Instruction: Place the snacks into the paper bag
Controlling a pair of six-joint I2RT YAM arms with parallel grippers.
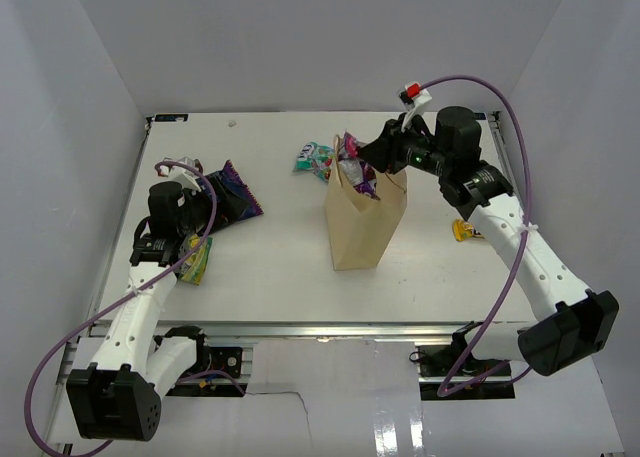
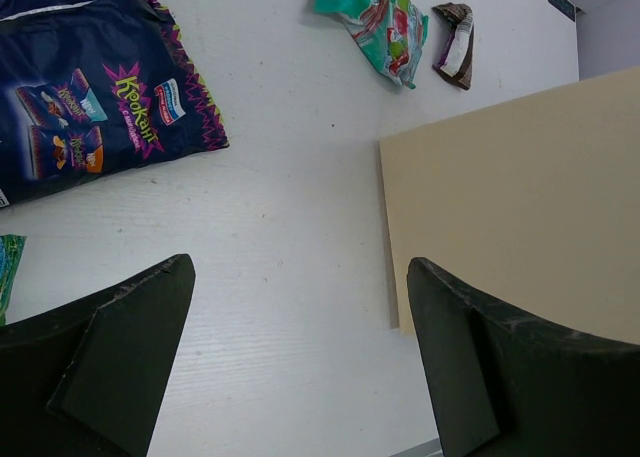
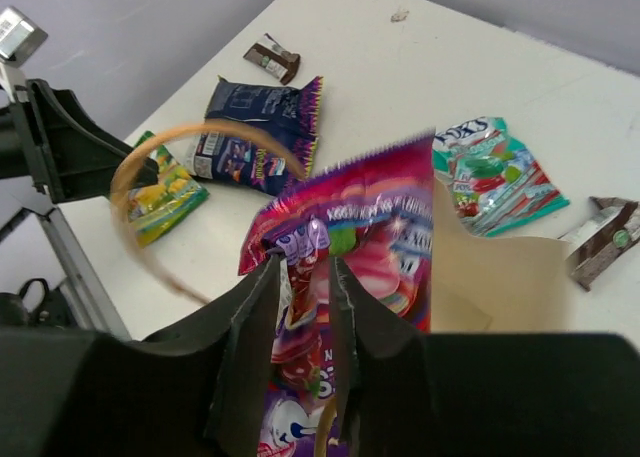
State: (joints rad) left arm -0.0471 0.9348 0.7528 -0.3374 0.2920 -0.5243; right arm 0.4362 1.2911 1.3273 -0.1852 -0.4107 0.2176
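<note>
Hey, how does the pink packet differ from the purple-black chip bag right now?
The pink packet stands upright between the right gripper's fingers at the paper bag's mouth; the purple-black chip bag lies flat on the table, untouched. The pink packet is bright magenta; the purple-black chip bag is dark navy with a purple zigzag edge. Both are glossy snack packs.
</note>
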